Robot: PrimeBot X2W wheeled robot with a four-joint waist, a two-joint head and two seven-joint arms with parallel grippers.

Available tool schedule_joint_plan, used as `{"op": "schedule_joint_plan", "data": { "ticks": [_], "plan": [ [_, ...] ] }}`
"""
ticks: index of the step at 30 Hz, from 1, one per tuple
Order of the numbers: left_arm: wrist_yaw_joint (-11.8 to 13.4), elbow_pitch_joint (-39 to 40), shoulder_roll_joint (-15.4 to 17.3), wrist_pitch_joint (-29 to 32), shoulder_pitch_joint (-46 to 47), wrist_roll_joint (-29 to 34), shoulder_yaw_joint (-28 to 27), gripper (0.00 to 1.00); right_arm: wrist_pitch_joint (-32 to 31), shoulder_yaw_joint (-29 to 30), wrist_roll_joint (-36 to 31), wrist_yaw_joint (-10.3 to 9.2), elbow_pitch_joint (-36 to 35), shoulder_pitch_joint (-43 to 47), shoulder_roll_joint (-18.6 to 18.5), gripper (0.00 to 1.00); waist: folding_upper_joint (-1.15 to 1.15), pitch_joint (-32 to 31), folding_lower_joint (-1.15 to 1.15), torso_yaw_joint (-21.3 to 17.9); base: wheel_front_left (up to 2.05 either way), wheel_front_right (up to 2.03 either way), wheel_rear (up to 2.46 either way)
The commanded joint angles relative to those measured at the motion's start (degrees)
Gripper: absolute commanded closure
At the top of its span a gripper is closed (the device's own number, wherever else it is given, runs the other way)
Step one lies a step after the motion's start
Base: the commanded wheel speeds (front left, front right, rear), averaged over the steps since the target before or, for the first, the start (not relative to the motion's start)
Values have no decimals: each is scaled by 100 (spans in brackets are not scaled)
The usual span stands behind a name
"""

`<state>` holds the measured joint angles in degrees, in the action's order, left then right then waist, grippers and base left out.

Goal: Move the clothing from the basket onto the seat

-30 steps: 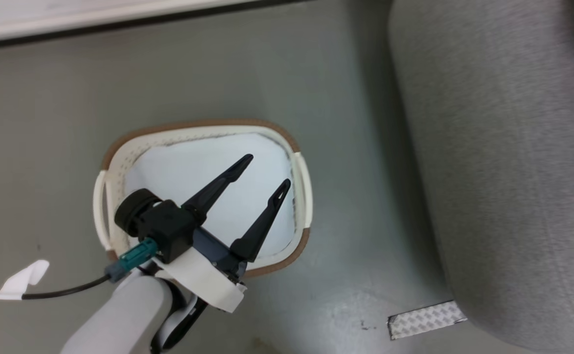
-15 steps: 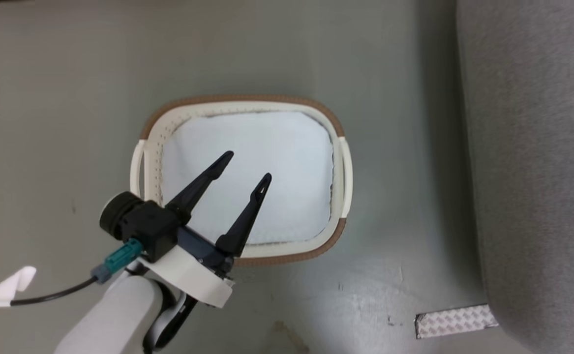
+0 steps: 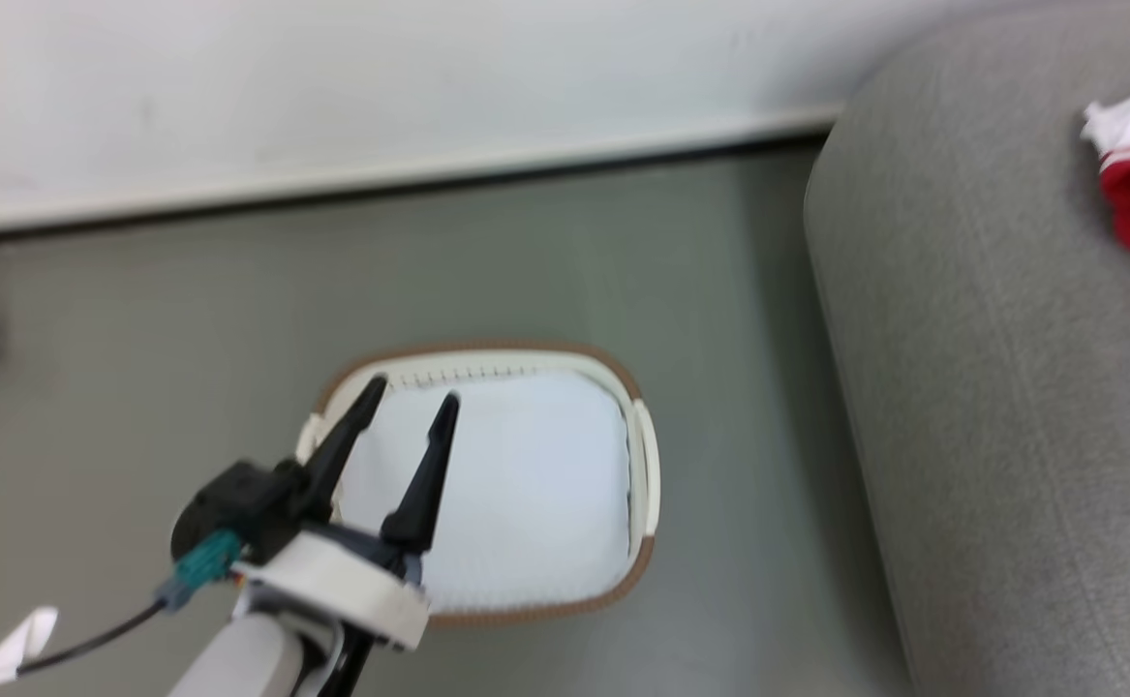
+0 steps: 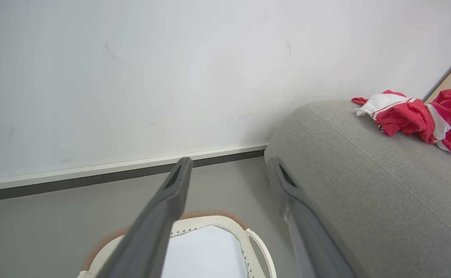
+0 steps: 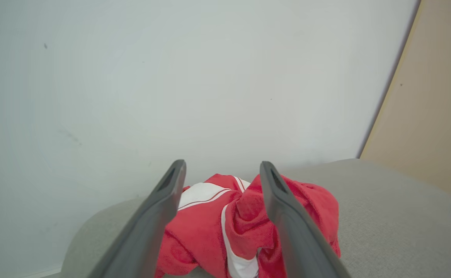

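Well, counting up: one basket [image 3: 645,465], one seat [image 3: 991,436], one heap of clothing [image 4: 407,117] and two grippers. The basket stands on the floor [image 3: 187,290] just beside the end of the seat, its white lining [image 3: 535,494] open to view. The clothing lies bunched on top of the seat near the wall [image 3: 332,77]; how many garments make up the heap I cannot tell. The left gripper [image 3: 412,392] hangs above the basket's left side, fingers spread. The head view catches a corner of red and white cloth at its right edge, while the left wrist view takes in two touching bunches. The right wrist view adds the right gripper [image 5: 222,164], its fingers apart short of the heap and pinching no cloth, and a tan panel [image 5: 434,96] beside the wall.
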<state>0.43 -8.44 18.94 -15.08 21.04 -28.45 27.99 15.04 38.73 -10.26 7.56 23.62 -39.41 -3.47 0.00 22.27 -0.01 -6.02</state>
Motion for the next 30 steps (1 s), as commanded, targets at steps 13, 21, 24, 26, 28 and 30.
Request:
{"op": "schedule_joint_plan", "data": {
  "ticks": [13,21,24,26,28,30],
  "plan": [
    [112,-583,-550,-5,-1633,584,-1500,0,8,-2408,1330,-15,-998,2813,59,0,0,-1947,1,360,0,0,0],
    [-158,-737,-1024,-6,-2073,1033,-2211,0,8,-3050,1824,-15,-1092,3707,50,0,0,-2252,1,454,0,0,0],
    [-350,-797,-1170,-6,-2154,1200,-2417,0,8,-3192,1834,-15,-987,3949,45,0,0,-2317,1,441,0,0,0],
    [-445,-834,-1242,-6,-2183,1302,-2523,0,8,-3370,1724,-15,-916,4071,58,0,0,-2353,1,431,0,0,0],
    [-504,-872,-1303,-6,-2202,1393,-2630,0,9,-3434,1645,-15,-861,4144,38,0,0,-2392,1,419,0,0,0],
    [-553,-895,-1363,-6,-2219,1477,-2713,0,9,-3574,1667,-15,-790,4226,50,0,0,-2426,1,412,0,0,0]
  ]
}}
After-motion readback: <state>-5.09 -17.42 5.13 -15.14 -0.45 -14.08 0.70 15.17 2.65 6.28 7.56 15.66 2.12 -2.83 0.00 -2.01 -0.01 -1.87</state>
